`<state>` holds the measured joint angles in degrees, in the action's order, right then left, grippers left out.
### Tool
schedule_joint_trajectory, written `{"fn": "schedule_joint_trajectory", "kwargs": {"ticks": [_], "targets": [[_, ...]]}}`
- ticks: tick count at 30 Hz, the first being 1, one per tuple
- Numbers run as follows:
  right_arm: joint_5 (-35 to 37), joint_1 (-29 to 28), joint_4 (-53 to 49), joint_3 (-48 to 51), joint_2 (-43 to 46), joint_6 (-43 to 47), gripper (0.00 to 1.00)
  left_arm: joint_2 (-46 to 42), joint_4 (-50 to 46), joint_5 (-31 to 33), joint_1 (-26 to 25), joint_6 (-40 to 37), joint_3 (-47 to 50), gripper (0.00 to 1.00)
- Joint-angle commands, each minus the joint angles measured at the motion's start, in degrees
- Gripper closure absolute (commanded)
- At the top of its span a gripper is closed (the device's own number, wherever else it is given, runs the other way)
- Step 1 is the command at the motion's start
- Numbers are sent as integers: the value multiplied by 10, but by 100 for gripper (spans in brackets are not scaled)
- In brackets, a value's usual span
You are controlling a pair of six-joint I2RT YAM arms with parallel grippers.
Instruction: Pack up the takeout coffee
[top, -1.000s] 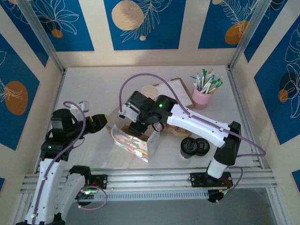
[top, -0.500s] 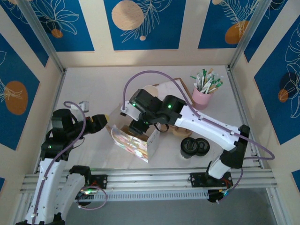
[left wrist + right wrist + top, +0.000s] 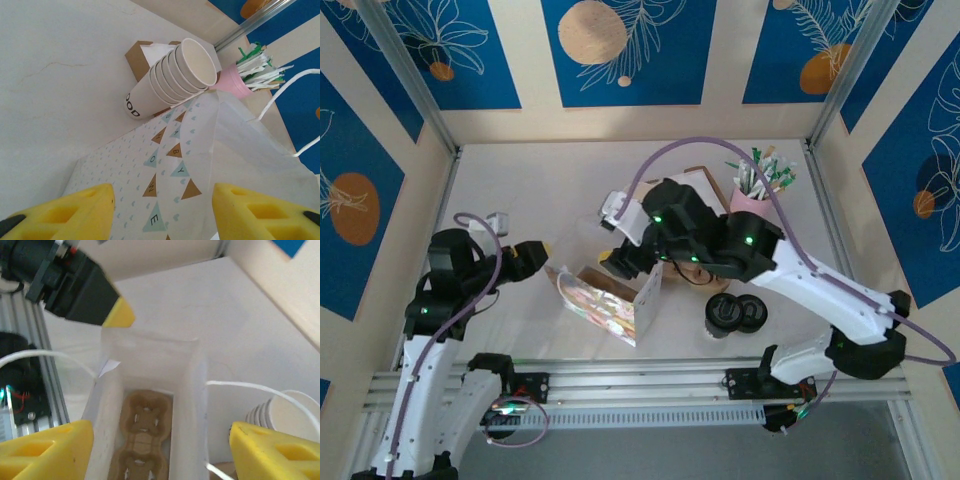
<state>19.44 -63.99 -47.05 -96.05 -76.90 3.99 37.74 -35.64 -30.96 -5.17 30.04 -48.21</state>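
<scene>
Since a second ago the right arm's elbow has swung out to the right and its wrist has drawn toward the far wall, while the left arm has stayed put.

From above, the right tool [image 3: 615, 262] hangs over the mouth of the paper bag [image 3: 605, 305]. The takeout coffee [image 3: 723, 313] stands on the surface [image 3: 520, 190] well off to that tool's right and a little nearer the bases, beside the same arm's forearm. I judge the right arm the nearer one. The left tool [image 3: 542, 256] sits at the bag's left rim.

On the left wrist, its fingers [image 3: 65, 210] are about half open, with the bag's patterned side between them.

On the right wrist, the fingers [image 3: 45, 447] are spread and empty, above the cardboard carrier [image 3: 142, 440] lying in the bag's bottom.
</scene>
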Motion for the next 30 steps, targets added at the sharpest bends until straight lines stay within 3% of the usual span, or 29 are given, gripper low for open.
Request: {"fn": "schedule_joint_trajectory", "kwargs": {"ticks": [1,5,7,10,12,16,18,19,21,24,28,30], "targets": [[143,1,40,31,44,-34,12,4,-12,8,-6,-7,-28,46],[268,12,6,48,79,-125,0,10,-13,12,-6,-8,-40,46],[322,19,-36,44,85,-186,0,13,-14,17,-6,-9,-44,46],[339,49,-137,40,91,-291,0,21,-13,25,-6,-10,-49,46],[288,98,-192,41,96,-363,0,27,-14,34,-6,-10,-54,46],[117,315,-270,71,114,-495,1,25,-14,76,-6,-3,-55,45],[21,419,-252,108,131,-489,0,23,-14,93,-6,1,-53,45],[-64,477,-231,128,140,-456,0,24,-13,96,-6,2,-51,45],[-144,543,-225,147,143,-420,1,27,-13,94,-6,3,-48,45],[-151,570,-221,177,152,-359,1,33,-18,93,-6,2,-47,44],[-117,563,-241,207,155,-399,0,35,-16,99,-6,0,-42,44],[-71,553,-286,207,144,-458,9,35,-15,103,-6,-1,-39,44]]}}
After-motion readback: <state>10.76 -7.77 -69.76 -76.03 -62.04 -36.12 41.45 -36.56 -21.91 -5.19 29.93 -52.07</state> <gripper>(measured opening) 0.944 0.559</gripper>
